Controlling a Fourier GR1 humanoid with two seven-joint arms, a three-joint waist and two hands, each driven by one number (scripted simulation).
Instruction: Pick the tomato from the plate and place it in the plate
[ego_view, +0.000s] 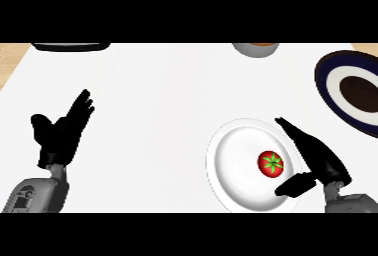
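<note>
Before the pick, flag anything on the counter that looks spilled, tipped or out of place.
Nothing stands out. The tomato sits whole on the white plate, the right robot hand open beside it. The dark blue plate lies flat at the right edge. The left robot hand rests open at the left.

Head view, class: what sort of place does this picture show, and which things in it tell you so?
Probably a kitchen or dining surface. A tomato sits on a white plate, a dark blue and white plate lies at the right, and a grey bowl stands at the far edge.
</note>
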